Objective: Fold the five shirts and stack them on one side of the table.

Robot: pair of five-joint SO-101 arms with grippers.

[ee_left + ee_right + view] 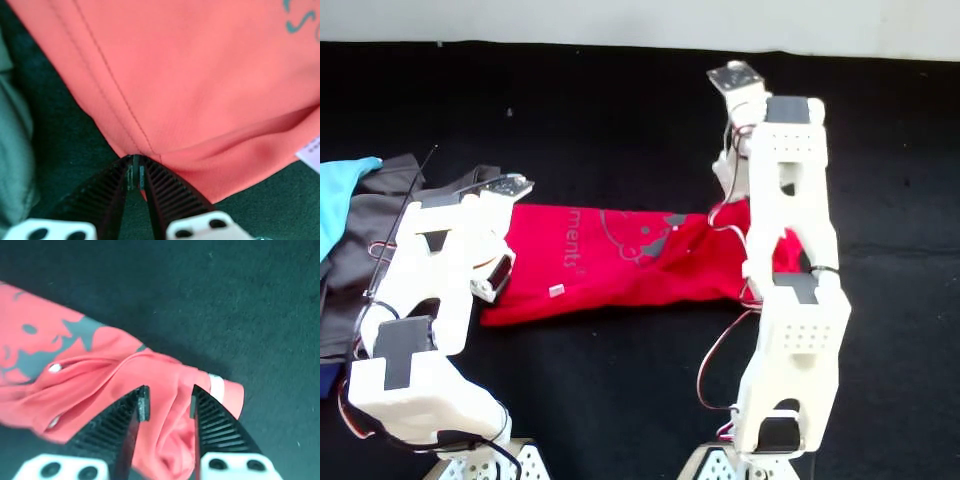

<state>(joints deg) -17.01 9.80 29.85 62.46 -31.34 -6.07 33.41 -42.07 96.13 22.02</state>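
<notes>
A red shirt with a grey print lies stretched across the middle of the black table. My left gripper is shut on a corner of the red shirt, right at its stitched hem, at the shirt's left end by the left arm. My right gripper hangs open just above the bunched, folded-over end of the red shirt, one finger on either side of a ridge of cloth. The right arm stands over the shirt's right end.
A pile of other shirts sits at the table's left edge: a teal one, a dark grey one and a bit of blue. The grey cloth lies beside my left gripper. Bare black table spreads behind and in front.
</notes>
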